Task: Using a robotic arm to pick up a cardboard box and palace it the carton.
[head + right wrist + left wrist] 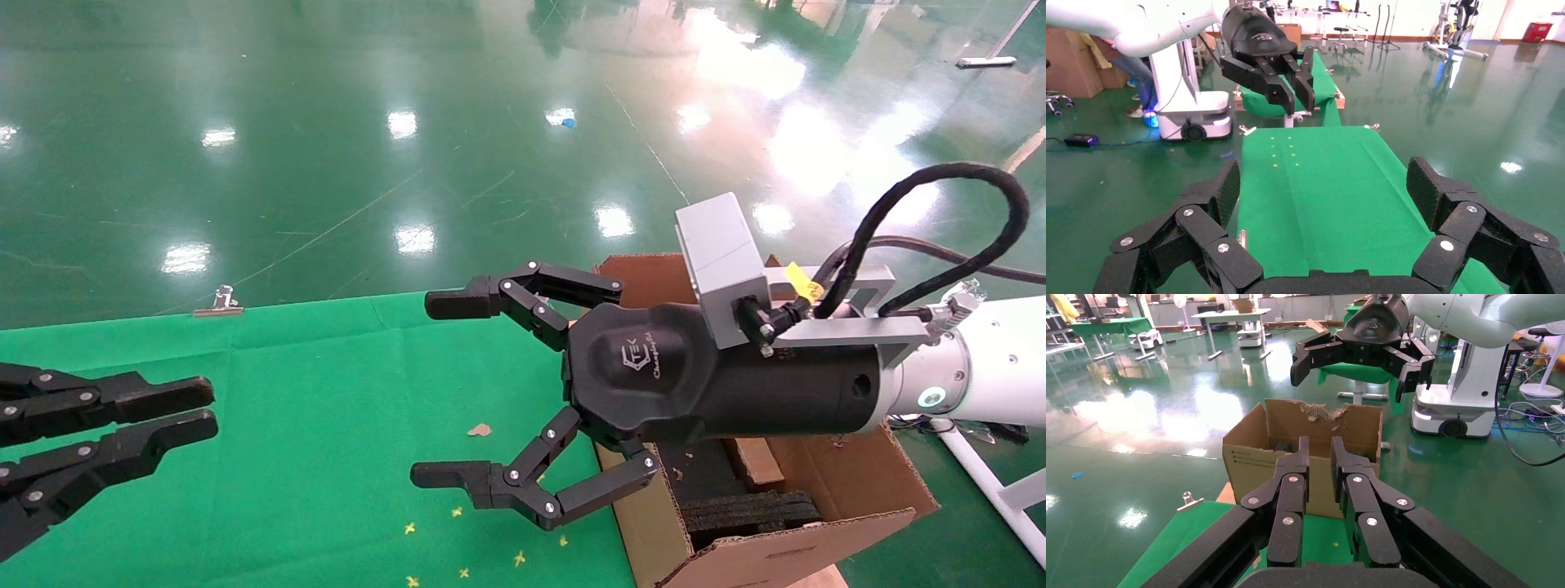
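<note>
Right end effector (437, 392) hangs spread wide and empty over the green surface (327, 425) beside the carton (817, 506); left end effector (200, 412) nearly closed, idle

Right gripper (437, 392): fingers spread wide, nothing between them, bare green cloth (327, 425) below and ahead. Behind its wrist: the carton (825, 490), open-topped, black foam inserts (748, 510) filling part of the inside. Opposite, well apart: left gripper (192, 416), fingers nearly together, above the cloth's far side.
</note>
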Motion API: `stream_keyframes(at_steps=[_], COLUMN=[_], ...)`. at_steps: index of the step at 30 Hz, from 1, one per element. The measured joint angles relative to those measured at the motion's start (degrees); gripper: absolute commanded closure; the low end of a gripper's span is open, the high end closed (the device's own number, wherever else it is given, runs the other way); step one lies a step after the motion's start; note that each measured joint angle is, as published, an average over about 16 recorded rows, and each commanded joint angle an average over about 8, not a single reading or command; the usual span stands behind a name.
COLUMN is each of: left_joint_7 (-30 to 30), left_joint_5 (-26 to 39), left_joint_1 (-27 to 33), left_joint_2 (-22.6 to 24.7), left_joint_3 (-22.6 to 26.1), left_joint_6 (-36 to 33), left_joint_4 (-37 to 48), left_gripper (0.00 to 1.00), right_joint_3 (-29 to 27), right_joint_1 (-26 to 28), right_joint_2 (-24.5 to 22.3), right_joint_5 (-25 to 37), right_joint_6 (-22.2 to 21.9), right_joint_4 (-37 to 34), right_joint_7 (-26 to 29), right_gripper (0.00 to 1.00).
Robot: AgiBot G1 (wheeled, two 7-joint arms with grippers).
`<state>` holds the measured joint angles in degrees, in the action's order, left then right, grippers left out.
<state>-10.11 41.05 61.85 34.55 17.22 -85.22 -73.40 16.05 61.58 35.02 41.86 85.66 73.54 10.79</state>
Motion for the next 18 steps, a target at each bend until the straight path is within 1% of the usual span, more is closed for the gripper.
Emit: stream_keyframes(at_steps=[18], left_joint_7=[0.00], left_joint_5=[0.01], left_joint_1=[0.00], left_joint_2=[0.00], left_joint_3=[0.00], left_joint_6=[0.00], left_joint_4=[0.00], left_gripper=[0.00], right_joint_3=[0.07], right_joint_1=[0.06], right_joint_2=[0.01], right_joint_5=[0.04], right_joint_6=[0.00], right_joint_4=[-0.07], right_joint_7=[0.02], right_gripper=[0.00])
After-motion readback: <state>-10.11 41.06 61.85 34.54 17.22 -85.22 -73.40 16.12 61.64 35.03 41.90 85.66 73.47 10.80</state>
